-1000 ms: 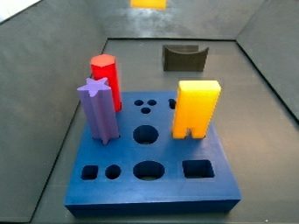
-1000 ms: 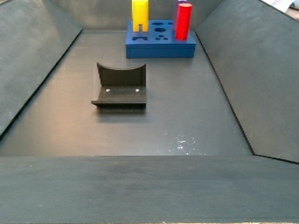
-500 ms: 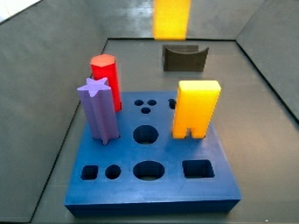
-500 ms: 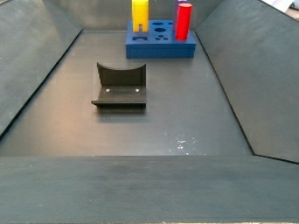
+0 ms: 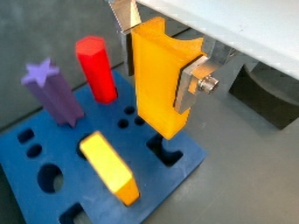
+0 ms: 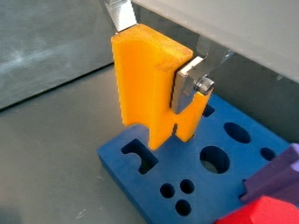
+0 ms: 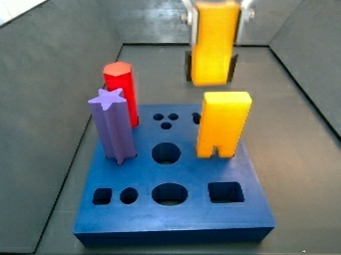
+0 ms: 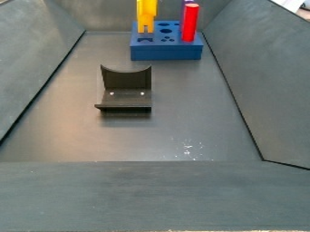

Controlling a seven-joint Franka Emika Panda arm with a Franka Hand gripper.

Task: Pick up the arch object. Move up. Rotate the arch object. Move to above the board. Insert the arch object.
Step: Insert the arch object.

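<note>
My gripper (image 7: 214, 12) is shut on the arch object (image 7: 214, 45), a yellow-orange block held upright in the air above the far edge of the board (image 7: 173, 194). In both wrist views the silver fingers (image 5: 191, 83) (image 6: 190, 83) clamp its two flat sides. The arch object (image 5: 158, 79) (image 6: 146, 87) hangs upright, just over the blue board (image 5: 47, 157) (image 6: 152, 188). In a side view the board (image 8: 166, 45) lies at the far end, and the arch object cannot be told apart there.
On the board stand a red post (image 7: 118, 85), a purple star post (image 7: 112, 125) and a wide yellow block (image 7: 222, 125). They also show in a wrist view: the red post (image 5: 96, 68), purple star post (image 5: 52, 87) and yellow block (image 5: 107, 164). The fixture (image 8: 123, 89) stands mid-floor. Sloped grey walls enclose the floor.
The arch object has come down from the top edge of the side view and moved nearer the board, with my gripper's fingers now showing on either side of it.
</note>
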